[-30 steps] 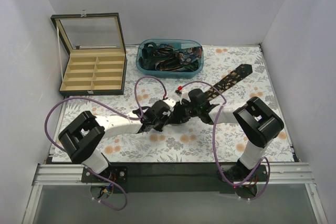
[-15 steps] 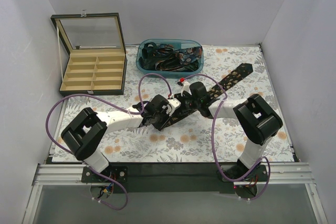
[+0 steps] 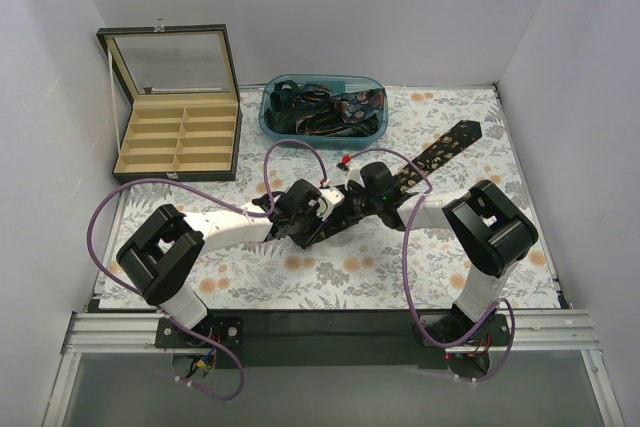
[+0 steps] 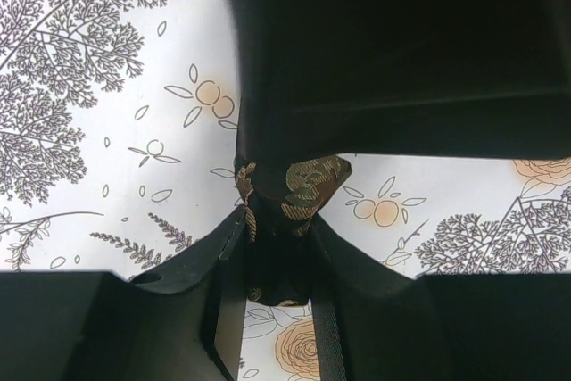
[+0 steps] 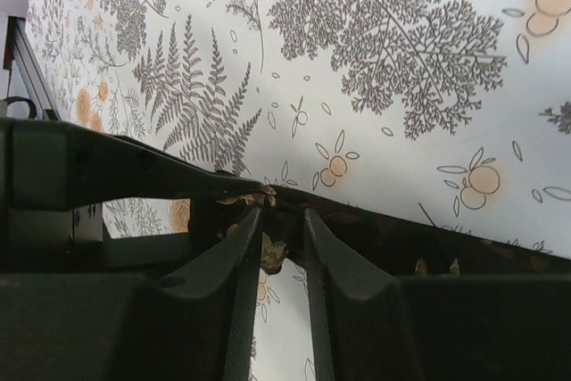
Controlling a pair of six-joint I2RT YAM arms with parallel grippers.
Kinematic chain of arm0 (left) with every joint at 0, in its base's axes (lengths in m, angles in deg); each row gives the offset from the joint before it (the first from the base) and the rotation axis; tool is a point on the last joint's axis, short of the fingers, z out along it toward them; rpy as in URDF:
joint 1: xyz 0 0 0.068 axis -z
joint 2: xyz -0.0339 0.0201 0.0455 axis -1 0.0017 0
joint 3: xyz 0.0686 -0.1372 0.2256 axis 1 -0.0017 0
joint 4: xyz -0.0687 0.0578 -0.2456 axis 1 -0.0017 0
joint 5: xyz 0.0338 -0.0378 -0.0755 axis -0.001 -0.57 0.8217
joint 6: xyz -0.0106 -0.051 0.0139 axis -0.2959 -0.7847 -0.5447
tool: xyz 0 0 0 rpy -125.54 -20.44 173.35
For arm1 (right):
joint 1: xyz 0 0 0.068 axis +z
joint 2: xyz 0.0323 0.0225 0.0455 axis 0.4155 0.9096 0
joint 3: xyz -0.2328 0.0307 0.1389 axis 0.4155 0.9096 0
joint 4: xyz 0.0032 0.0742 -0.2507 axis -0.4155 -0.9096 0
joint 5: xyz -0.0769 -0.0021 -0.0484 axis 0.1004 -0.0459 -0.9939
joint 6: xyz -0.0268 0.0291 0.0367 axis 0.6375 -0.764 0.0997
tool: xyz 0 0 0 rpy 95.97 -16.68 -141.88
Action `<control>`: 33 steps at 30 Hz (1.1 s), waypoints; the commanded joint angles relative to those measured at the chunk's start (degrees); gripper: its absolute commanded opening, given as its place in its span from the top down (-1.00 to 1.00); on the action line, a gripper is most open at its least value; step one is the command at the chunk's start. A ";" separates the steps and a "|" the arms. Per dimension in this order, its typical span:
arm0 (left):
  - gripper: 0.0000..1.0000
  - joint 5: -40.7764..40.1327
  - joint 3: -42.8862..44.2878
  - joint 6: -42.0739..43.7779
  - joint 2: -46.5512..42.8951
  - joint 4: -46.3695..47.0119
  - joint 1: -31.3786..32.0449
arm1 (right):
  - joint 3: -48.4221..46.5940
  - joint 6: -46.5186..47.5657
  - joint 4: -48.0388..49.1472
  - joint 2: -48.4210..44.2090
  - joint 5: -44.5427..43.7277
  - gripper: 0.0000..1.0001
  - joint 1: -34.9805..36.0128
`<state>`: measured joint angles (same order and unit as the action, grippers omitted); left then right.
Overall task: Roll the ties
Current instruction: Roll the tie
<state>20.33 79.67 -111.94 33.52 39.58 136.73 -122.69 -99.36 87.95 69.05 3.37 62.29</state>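
Observation:
One dark tie (image 3: 441, 153) with gold speckles lies diagonally on the flowered cloth, its wide end at the far right. Its near end is bunched between the two grippers at the table's middle. My left gripper (image 3: 322, 215) is part open around that bunched end; in the left wrist view the tie (image 4: 308, 186) fills the gap of the left gripper (image 4: 278, 231). My right gripper (image 3: 352, 204) faces it from the right. In the right wrist view the right gripper (image 5: 282, 216) is closing on the tie (image 5: 428, 243) at its fingertips. More ties fill a teal bin (image 3: 266, 123).
An open divided wooden box (image 3: 178, 137) with a glass lid stands at the far left. The teal bin stands at the back centre. Purple cables (image 3: 285, 150) loop over both arms. White walls close in the left, right and back sides.
Both grippers have barely moved, with the tie's end still between them. The visible flat length of tie is shorter.

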 commanded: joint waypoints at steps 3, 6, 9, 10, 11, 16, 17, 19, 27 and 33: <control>0.42 -0.48 -1.19 -0.94 1.27 -4.55 -0.42 | 2.39 -0.32 2.05 -2.44 1.75 0.45 1.02; 0.42 -0.57 -1.19 -1.56 1.27 -4.73 -0.42 | 3.00 -0.41 2.05 -2.53 1.92 0.45 1.11; 0.43 -0.74 -1.19 -2.00 1.27 -4.82 -0.42 | 2.74 -0.41 2.14 -2.18 2.18 0.45 1.29; 0.42 -0.65 -1.19 -2.00 1.27 -4.82 -0.51 | 2.31 -0.41 2.31 -2.01 2.53 0.46 1.46; 0.42 -0.74 -1.19 -2.09 1.18 -4.82 -0.42 | 2.22 -0.41 2.40 -1.83 2.62 0.46 1.55; 0.42 -0.83 -1.36 -2.09 0.92 -4.81 -0.42 | 1.16 -0.67 2.93 -0.95 3.76 0.57 2.16; 0.42 -0.83 -1.36 -2.09 0.92 -4.82 -0.42 | 0.81 -0.58 2.93 -0.86 3.85 0.60 2.17; 0.38 -0.65 -1.36 -2.09 0.65 -4.73 -0.42 | 0.55 -0.58 2.93 -0.51 4.20 0.70 2.25; 0.29 -0.83 -1.54 -2.09 0.30 -4.73 -0.42 | -0.42 0.12 2.93 0.63 5.52 0.97 2.25; -0.01 -0.92 -1.10 -3.66 -1.97 -4.55 -0.51 | -1.12 0.74 2.93 1.68 6.14 0.97 2.34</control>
<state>20.11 79.65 -114.47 32.76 38.31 136.55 -121.38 -100.41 88.08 70.05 5.91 62.94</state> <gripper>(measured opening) 0.486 0.018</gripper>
